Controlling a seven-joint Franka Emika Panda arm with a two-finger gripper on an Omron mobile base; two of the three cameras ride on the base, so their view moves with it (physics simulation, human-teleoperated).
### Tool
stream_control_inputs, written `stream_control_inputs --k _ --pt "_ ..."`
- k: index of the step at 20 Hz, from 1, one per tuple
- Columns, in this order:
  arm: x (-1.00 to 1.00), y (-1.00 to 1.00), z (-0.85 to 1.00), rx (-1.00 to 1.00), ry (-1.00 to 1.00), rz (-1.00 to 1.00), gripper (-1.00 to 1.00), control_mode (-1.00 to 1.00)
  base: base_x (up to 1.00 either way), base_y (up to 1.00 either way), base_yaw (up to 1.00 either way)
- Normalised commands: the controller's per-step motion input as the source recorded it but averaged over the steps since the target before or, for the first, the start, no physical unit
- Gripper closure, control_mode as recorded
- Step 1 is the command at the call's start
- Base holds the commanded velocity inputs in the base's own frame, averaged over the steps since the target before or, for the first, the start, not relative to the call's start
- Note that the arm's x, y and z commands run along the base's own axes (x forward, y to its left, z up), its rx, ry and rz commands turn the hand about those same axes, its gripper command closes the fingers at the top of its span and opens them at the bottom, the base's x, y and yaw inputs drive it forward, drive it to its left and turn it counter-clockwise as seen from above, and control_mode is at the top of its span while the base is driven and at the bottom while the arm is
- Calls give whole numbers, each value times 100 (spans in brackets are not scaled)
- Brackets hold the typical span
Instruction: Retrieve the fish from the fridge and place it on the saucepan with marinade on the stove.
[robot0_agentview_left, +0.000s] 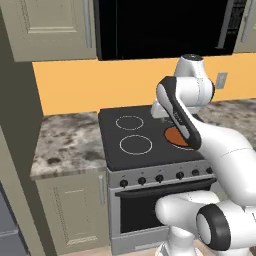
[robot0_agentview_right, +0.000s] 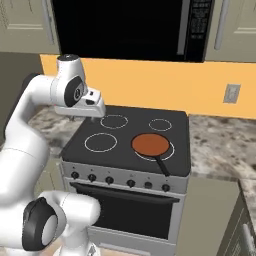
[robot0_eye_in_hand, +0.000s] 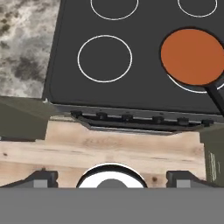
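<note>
A: Jaws stood wide apart on the gripper (robot0_eye_in_hand: 112, 177), nothing between them, hovering above the stove (robot0_agentview_right: 95, 131) front.

B: And the fish?

A: Couldn't spot it. The saucepan (robot0_eye_in_hand: 192, 56) sat on the front right burner, marinade (robot0_agentview_right: 150, 144) flat orange, nothing visible on it.

B: So placement looked unconfirmed?

A: Yes. In the left view the arm hid part of the pan.

In the left view the arm (robot0_agentview_left: 182, 117) hides part of the saucepan (robot0_agentview_left: 173, 135).
</note>
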Motion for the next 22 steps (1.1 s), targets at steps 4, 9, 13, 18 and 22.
stream_control_inputs --k 4,9,13,18,22 --pt "0 0 0 0 0 0 -100 100 -100 13 0" --pt "0 0 0 0 0 0 -100 100 -100 23 2" --pt "0 0 0 0 0 0 -100 100 -84 53 59" --pt "0 0 0 0 0 0 -100 100 -14 23 99" --pt "0 0 0 0 0 0 -100 100 -18 8 100"
